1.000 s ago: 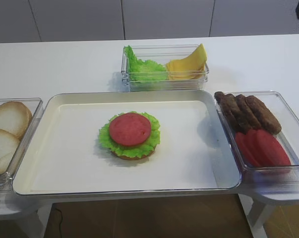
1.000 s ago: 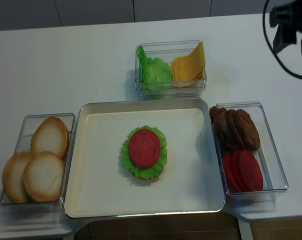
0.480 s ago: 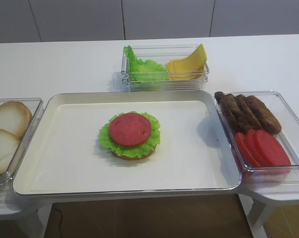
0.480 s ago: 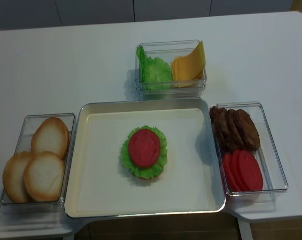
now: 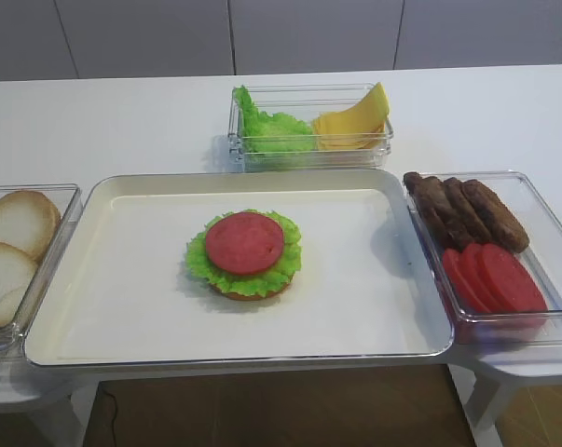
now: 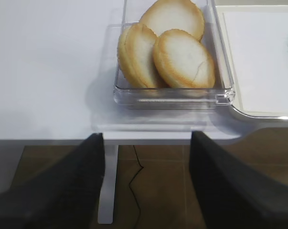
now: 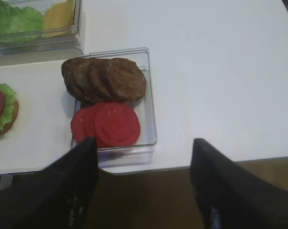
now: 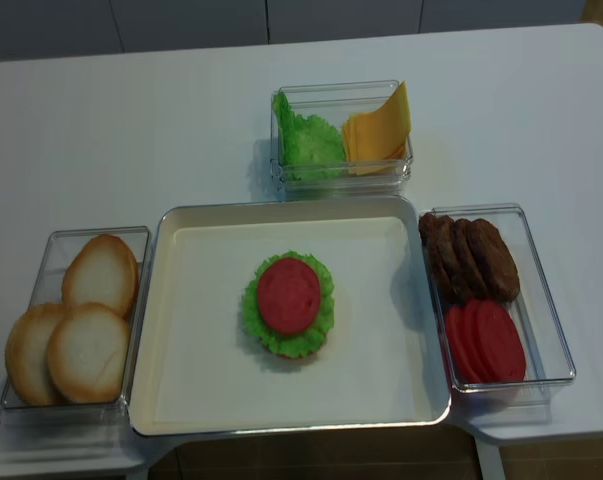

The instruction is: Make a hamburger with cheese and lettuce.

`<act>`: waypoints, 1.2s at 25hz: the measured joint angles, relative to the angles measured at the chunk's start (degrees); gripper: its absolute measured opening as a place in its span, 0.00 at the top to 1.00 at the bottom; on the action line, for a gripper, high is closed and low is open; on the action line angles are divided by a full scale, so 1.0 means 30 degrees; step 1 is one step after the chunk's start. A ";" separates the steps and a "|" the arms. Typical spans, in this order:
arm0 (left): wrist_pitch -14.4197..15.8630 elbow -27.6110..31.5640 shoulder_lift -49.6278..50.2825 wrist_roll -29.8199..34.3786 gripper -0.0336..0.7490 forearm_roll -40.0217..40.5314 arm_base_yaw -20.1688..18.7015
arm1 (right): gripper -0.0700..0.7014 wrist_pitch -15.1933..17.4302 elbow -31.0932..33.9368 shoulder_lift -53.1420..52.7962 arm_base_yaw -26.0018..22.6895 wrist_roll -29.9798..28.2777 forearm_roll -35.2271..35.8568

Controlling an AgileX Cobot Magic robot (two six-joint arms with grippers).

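**Op:** Hamburger point(image 5: 244, 253) sits mid-tray in the exterior high view: bun base, lettuce point(image 5: 281, 264) ruffling out around it, red slice point(image 5: 244, 242) on top. No cheese on it yet. Cheese point(image 5: 355, 122) is in the clear bin at 12 o'clock from the tray point(image 5: 122, 279), beside spare leaves. No arm in this view now; a second ago a dark bit showed at the top right corner.

**Eng:** Right wrist?

**Op:** Right gripper point(image 7: 144, 186) is spread wide, nothing between the fingers point(image 7: 77, 191), hanging off the table's near edge. Patties point(image 7: 105, 78) and tomato slices point(image 7: 108, 125) lie in their bin at its 12 o'clock, untouched by it.

**Eng:** Left?

**Op:** Left gripper point(image 6: 146, 186) is likewise parted and empty, below the table edge, bun halves point(image 6: 182, 59) at 12 o'clock.

**Eng:** Realsense?

**Op:** Stack point(image 8: 288, 303) centred, cheese point(image 8: 376, 128) at its 12 o'clock, well apart. The right arm seen at 1 o'clock a second ago has gone. I read it as the red slice placed and the arm pulled back; cheese is the next pick, then a top bun.
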 joint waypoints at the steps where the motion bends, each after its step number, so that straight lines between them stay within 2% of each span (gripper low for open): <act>1: 0.0000 0.0000 0.0000 0.0000 0.42 0.0000 0.0000 | 0.29 0.0000 0.0533 -0.0968 0.0000 0.0000 0.0000; 10: 0.0000 0.0000 0.0000 0.0000 0.42 0.0000 0.0000 | 0.29 0.0157 0.4816 -0.8280 0.0000 -0.0496 0.0647; 16: 0.0000 0.0000 0.0000 0.0000 0.42 0.0000 0.0000 | 0.29 0.0184 0.7669 -1.0900 0.0000 -0.1551 0.0647; 19: 0.0000 0.0000 0.0000 0.0000 0.42 0.0000 0.0000 | 0.29 -0.0457 0.9021 -1.1003 0.0000 -0.2268 0.0647; 24: 0.0000 0.0000 0.0000 0.0000 0.42 0.0000 0.0000 | 0.29 -0.2214 1.0251 -1.1003 0.0000 -0.2922 0.0902; 30: 0.0000 0.0000 0.0000 0.0000 0.42 0.0000 0.0000 | 0.29 -0.2544 1.0498 -1.1003 0.0000 -0.3062 0.0936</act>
